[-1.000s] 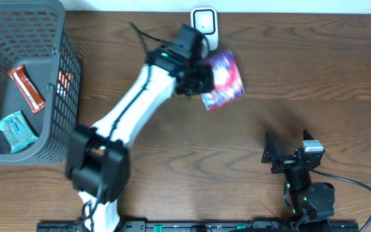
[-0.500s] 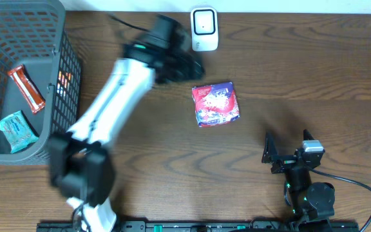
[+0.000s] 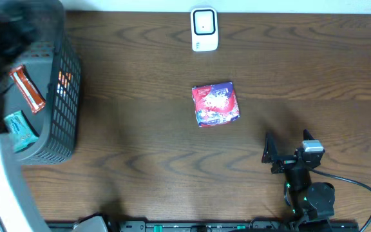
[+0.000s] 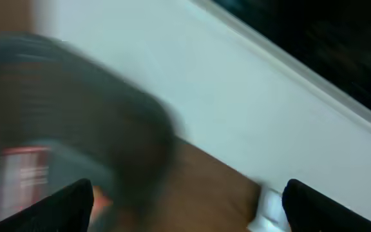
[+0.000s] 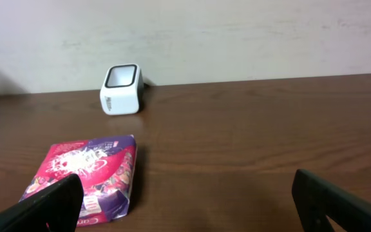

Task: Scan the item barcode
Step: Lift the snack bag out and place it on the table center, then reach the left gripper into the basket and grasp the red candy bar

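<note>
Centrally on the bench (image 3: 140,148) lies the pink packet (image 3: 216,104), flat, apart from the scanner (image 3: 204,29): probably light, soft, slippery film, best pinched across opposite edges. Left pincer (image 4: 189,209) and right pincer (image 5: 195,203) both gape, holding nothing.

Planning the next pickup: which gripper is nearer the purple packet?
Right. The right gripper sits just right of the purple packet; the left gripper is far left, at the basket.
</note>
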{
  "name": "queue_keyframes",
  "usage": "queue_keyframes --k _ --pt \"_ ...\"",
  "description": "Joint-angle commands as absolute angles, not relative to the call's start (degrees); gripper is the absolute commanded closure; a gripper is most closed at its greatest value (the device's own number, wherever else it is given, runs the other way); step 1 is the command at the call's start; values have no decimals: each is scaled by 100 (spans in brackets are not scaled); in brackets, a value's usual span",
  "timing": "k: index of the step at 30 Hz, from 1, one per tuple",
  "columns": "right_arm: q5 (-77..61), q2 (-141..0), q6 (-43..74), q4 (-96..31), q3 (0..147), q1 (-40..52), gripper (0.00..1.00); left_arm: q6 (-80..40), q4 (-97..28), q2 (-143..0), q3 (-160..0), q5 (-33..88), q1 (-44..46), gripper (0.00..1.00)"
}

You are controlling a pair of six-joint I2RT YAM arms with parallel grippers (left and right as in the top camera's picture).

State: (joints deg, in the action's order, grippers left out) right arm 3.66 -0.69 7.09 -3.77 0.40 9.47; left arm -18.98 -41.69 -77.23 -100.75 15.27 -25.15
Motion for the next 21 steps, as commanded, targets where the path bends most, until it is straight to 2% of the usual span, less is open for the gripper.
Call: queue_keyframes --k 1,5,11,17,21 --pt "377 -34 659 -397 32 856 1 -1798 -4484 -7955 -9939 421 -3072 7" --pt "377 -34 659 -397 32 856 1 -1603 -4501 -8320 -9572 381 -3271 7" --pt "377 -34 659 -397 32 856 1 -698 -4987 -9319 -9476 379 -3273 7" --pt "377 -34 659 -397 32 856 1 -534 -5312 -10224 -9476 395 -3323 7" --pt "377 -34 659 -397 32 856 1 -117 -5352 -10746 -9476 1166 -3476 7"
